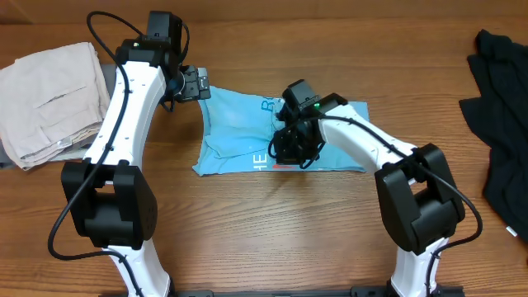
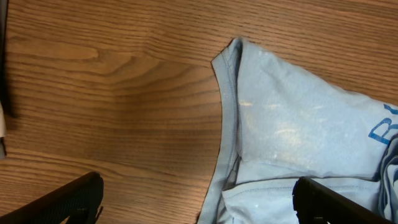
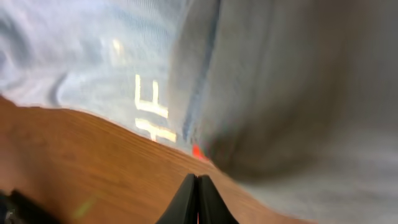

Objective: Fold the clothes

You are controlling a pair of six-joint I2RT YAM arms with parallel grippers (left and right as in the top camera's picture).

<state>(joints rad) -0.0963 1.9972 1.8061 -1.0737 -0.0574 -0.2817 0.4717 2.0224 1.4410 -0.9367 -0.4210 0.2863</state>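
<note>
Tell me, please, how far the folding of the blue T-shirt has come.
Done: the T-shirt lies partly folded into a rough, wrinkled rectangle. In hand: the left end effector stands open at its far corner; the right end effector is shut at the near edge. Left: the last folds and smoothing.

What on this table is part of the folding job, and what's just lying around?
Part of the job: light blue T-shirt; left gripper, open by its far corner; right gripper, shut at its near edge.
Just lying about: beige trousers on the left; black garment on the right.
</note>
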